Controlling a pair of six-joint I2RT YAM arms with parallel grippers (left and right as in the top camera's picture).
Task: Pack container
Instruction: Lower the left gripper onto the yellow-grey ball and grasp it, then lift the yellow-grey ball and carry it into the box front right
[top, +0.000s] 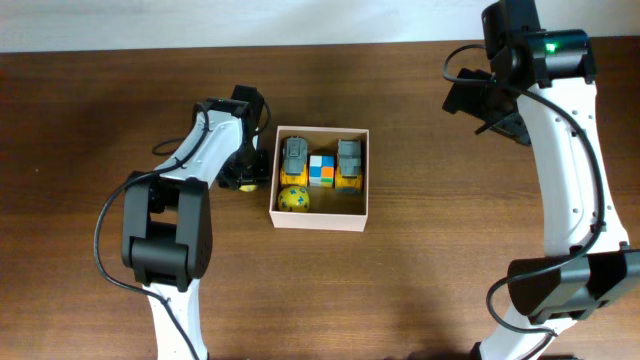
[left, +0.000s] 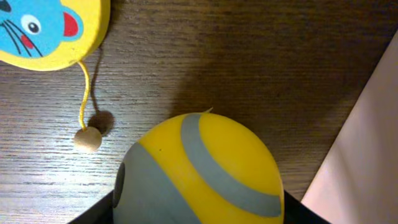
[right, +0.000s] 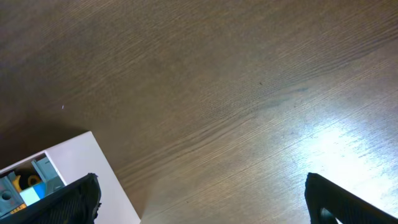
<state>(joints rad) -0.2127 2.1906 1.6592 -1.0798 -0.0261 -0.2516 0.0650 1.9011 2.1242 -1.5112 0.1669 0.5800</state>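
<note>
The container (top: 320, 219) is a square white-walled box with a tan inside at the table's middle. It holds two toy trucks (top: 297, 156), a coloured cube (top: 321, 170) and a yellow dotted ball (top: 293, 199). My left gripper (top: 245, 170) is just outside the box's left wall. Its jaws (left: 199, 211) are closing on a yellow and grey striped round toy (left: 205, 168), low over the table. The box wall shows at the right of the left wrist view (left: 367, 149). My right gripper (top: 490, 105) is open and empty (right: 205, 205), far right of the box over bare wood.
A yellow disc with a blue mouse face (left: 43, 28) lies on the table by the left gripper, trailing a string with a wooden bead (left: 87, 139). A corner of the container (right: 74, 155) shows at the lower left of the right wrist view.
</note>
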